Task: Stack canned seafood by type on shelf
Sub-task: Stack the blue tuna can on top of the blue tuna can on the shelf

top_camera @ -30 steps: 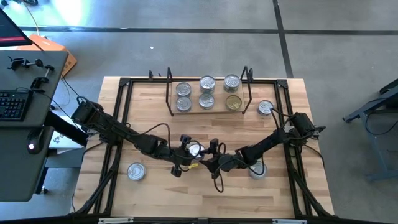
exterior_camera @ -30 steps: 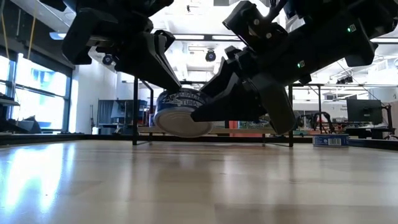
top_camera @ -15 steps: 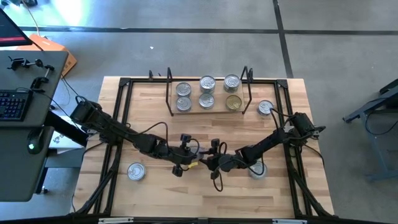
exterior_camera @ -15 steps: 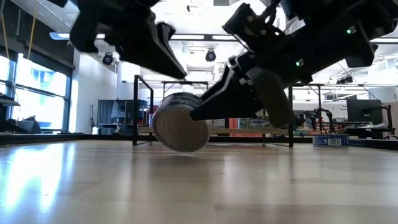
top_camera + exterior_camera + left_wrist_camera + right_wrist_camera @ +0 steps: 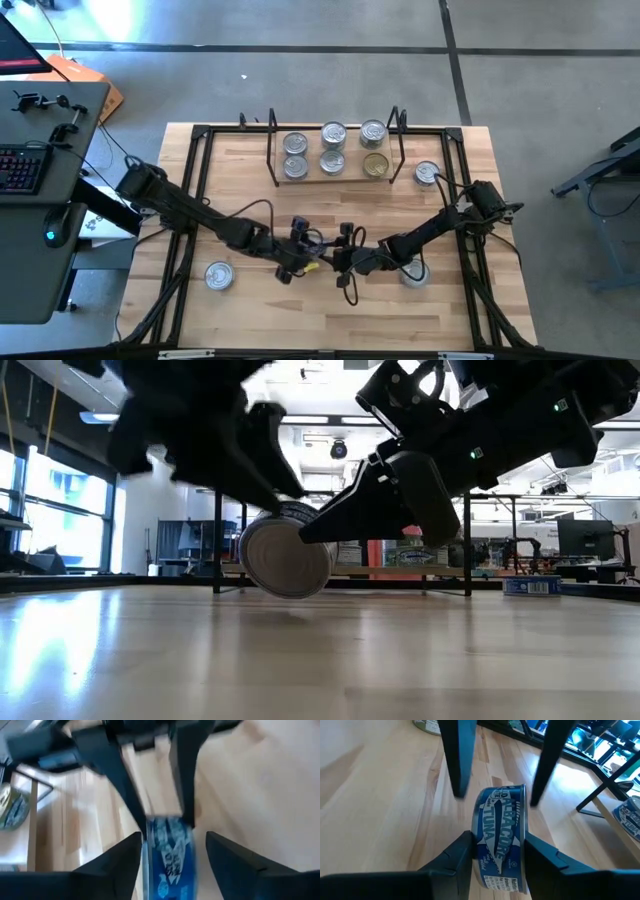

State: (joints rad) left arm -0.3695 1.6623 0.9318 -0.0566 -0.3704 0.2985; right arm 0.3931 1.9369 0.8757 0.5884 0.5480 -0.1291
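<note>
Overhead, left to right: a lone silver-lidded tin [image 5: 218, 275] rests on the tabletop [image 5: 250, 320] near its left edge. The left gripper [image 5: 303, 249] reaches toward mid-table, its fingers spread apart and clear of the handed-over tin [image 5: 285, 555] — in the right wrist view the two dark fingers [image 5: 460, 755] stand on either side of the can without touching it. The right gripper [image 5: 338, 260] meets it from the other side and is clamped on this blue-labelled tuna tin, which is tipped on edge just above the wood, its flat face turned toward the low camera. Another tin [image 5: 414, 272] sits beside the right arm. At the far side stands the shelf [image 5: 334, 176], carrying six tins — five silver, one gold [image 5: 375, 165] — with one more silver tin [image 5: 426, 174] just to its right.
</note>
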